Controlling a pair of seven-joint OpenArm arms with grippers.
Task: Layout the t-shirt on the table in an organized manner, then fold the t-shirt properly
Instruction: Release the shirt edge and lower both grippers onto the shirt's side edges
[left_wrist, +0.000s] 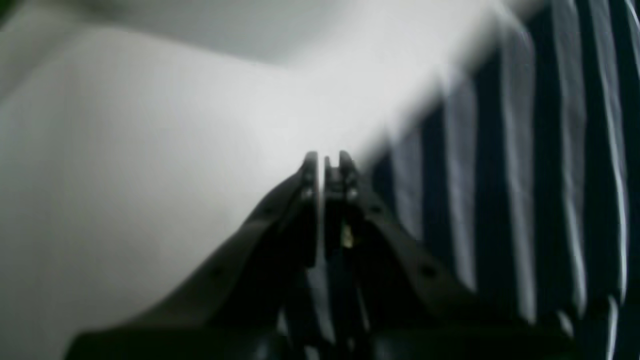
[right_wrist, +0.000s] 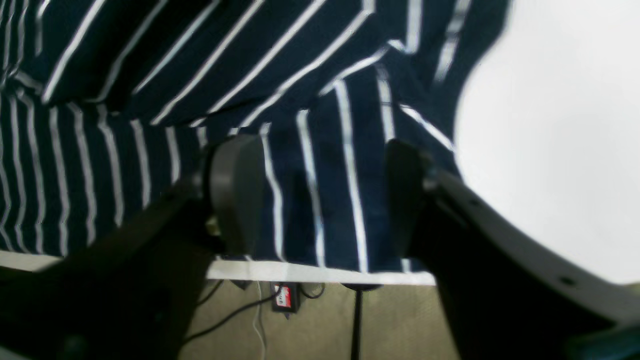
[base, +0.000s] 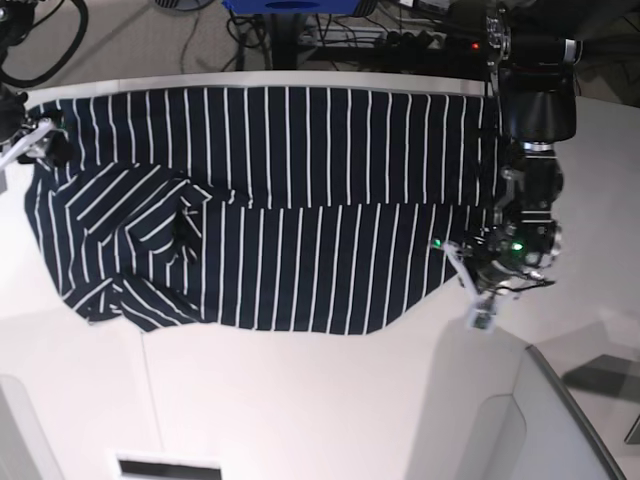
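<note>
The dark navy t-shirt (base: 290, 200) with thin white stripes lies spread across the white table (base: 300, 400), bunched and creased at its left end. My left gripper (base: 465, 280) is at the shirt's right edge. In the left wrist view the left gripper (left_wrist: 327, 160) is shut, with striped cloth (left_wrist: 500, 200) beside the jaws; the picture is blurred. My right gripper (base: 30, 140) is at the shirt's far left corner. The right wrist view shows the right gripper (right_wrist: 320, 200) open, its fingers (right_wrist: 235, 195) straddling the t-shirt (right_wrist: 150, 75) by the table's edge (right_wrist: 300, 272).
Beyond the table's far edge lies floor with cables and a small power adapter (right_wrist: 282, 295). A blue object (base: 290, 5) and more cables sit behind the table. A grey raised panel (base: 560, 420) stands at the near right.
</note>
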